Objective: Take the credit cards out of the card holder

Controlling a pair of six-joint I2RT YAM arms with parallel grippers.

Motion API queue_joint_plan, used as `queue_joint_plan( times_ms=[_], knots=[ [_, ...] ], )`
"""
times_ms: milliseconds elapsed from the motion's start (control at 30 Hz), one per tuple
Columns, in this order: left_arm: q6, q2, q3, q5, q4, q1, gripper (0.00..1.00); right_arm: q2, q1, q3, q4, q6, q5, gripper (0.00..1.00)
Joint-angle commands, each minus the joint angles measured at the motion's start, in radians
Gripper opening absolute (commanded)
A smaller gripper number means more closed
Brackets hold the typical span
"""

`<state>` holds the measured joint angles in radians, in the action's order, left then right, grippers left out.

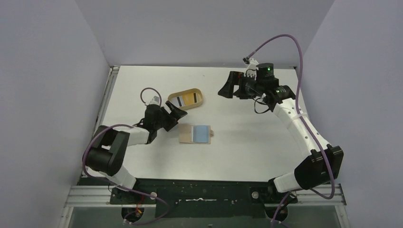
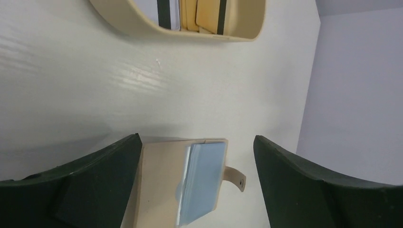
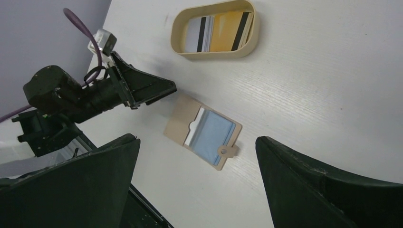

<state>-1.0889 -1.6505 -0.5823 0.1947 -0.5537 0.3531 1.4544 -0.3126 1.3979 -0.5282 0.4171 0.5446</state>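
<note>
The tan card holder (image 1: 187, 134) lies open on the table, snap tab pointing right. A light blue card pocket (image 1: 202, 133) sits on its right half; it also shows in the left wrist view (image 2: 202, 180) and the right wrist view (image 3: 212, 135). My left gripper (image 1: 176, 114) is open and empty, just up and left of the holder (image 2: 159, 185). My right gripper (image 1: 227, 88) is open and empty, raised well above the table at the back right, with the holder (image 3: 180, 123) far below it.
An oval tan tray (image 1: 197, 91) stands behind the holder with a white card and a yellow card, each with a dark stripe, inside; it shows in the left wrist view (image 2: 138, 23) and the right wrist view (image 3: 177, 42). Grey walls close in the table.
</note>
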Motion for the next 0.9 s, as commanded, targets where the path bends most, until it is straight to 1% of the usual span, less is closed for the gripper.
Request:
queue_joint_plan(
  times_ms=[0,67,167,267,333,433,533,700,867],
  knots=[
    [0.154,0.149,-0.068,0.043,0.181,-0.074,0.88,-0.078,0.008,-0.044,0.0,-0.021,-0.062,1.0],
    [0.238,0.221,-0.108,0.035,0.334,-0.109,0.89,-0.113,0.008,-0.084,0.005,-0.026,-0.105,1.0],
    [0.372,0.33,-0.177,-0.034,0.56,-0.141,0.9,-0.155,0.01,-0.155,0.028,-0.037,-0.174,1.0],
    [0.514,0.421,-0.252,-0.175,0.791,-0.146,0.92,-0.199,0.011,-0.22,0.056,-0.031,-0.268,1.0],
    [0.569,0.476,-0.266,-0.275,0.865,-0.147,0.92,-0.224,0.012,-0.254,0.066,-0.027,-0.341,1.0],
    [0.633,0.54,-0.249,-0.407,0.895,-0.155,0.93,-0.257,0.014,-0.295,0.076,-0.02,-0.476,1.0],
    [0.688,0.611,-0.207,-0.487,0.882,-0.164,0.93,-0.276,0.013,-0.329,0.098,0.018,-0.603,1.0],
    [0.744,0.709,-0.144,-0.496,0.806,-0.171,0.95,-0.289,0.014,-0.343,0.102,0.059,-0.727,1.0],
    [0.761,0.724,-0.133,-0.482,0.795,-0.174,0.95,-0.313,0.014,-0.353,0.095,0.06,-0.805,1.0]
  ],
)
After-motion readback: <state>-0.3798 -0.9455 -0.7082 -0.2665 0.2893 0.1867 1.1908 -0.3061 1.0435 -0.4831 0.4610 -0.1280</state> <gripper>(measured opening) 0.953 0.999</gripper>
